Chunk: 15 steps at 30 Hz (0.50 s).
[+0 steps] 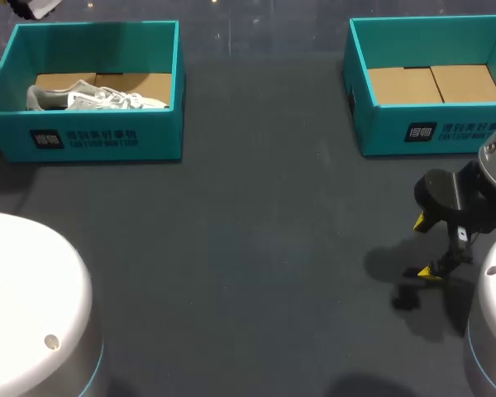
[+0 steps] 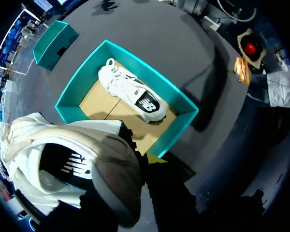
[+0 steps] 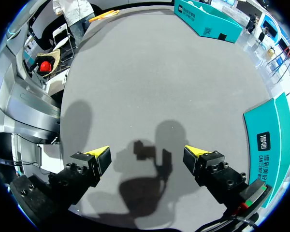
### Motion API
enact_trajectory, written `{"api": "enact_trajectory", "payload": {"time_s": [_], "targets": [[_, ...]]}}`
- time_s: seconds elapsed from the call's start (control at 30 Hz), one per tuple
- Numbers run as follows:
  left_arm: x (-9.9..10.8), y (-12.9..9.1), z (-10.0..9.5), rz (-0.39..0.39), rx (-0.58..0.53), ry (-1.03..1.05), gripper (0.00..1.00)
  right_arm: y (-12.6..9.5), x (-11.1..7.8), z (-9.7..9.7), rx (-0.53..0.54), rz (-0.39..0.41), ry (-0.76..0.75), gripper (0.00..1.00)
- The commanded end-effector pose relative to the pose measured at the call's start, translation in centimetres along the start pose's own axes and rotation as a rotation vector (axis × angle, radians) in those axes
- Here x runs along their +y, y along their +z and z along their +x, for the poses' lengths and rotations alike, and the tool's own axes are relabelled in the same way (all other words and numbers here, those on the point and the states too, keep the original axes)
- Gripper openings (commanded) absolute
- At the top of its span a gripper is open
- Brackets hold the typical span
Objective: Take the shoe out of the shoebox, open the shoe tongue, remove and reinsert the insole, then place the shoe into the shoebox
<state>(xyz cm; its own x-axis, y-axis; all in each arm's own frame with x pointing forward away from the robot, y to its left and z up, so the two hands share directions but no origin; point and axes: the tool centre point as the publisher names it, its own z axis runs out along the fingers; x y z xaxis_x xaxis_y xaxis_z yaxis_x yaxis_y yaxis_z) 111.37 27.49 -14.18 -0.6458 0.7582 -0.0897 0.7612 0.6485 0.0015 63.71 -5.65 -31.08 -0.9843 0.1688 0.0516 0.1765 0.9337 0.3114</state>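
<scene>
- Both teal boxes carry the same black print on the front wall: a small square logo with a line of characters beside it (too small for you to make out from the head view).
- Your left shoebox (image 1: 91, 141) holds the shoe (image 1: 95, 99). It is a white and grey trainer standing upright on its sole on the brown cardboard floor. The left wrist view shows a white logo on its black insole.
- Your right shoebox (image 1: 430, 132) shows its brown cardboard floor, two flaps meeting in the middle.
- A second shoe (image 2: 72, 164), beige and white with a white logo, sits in your left gripper (image 2: 154, 162), above the left shoebox. That gripper is clamped on it.
- Your right gripper (image 1: 424, 246) hangs over the dark table (image 1: 248, 248), in front of the right shoebox. Its jaws are wide apart, with bare tabletop between them.
</scene>
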Motion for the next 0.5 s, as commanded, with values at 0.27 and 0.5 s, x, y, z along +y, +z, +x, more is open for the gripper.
{"api": "enact_trajectory", "payload": {"time_s": [0.27, 0.5], "targets": [[0.75, -0.43, -0.48, 0.0, 0.118, 0.216, 0.0, -0.01, -0.05, 0.19, -0.003, 0.002, 0.0, 1.0], [0.98, 0.34, -0.02, -0.073, 0.122, 0.373, 0.0, -0.01, -0.05, 0.19, -0.003, 0.002, 0.0, 1.0]]}}
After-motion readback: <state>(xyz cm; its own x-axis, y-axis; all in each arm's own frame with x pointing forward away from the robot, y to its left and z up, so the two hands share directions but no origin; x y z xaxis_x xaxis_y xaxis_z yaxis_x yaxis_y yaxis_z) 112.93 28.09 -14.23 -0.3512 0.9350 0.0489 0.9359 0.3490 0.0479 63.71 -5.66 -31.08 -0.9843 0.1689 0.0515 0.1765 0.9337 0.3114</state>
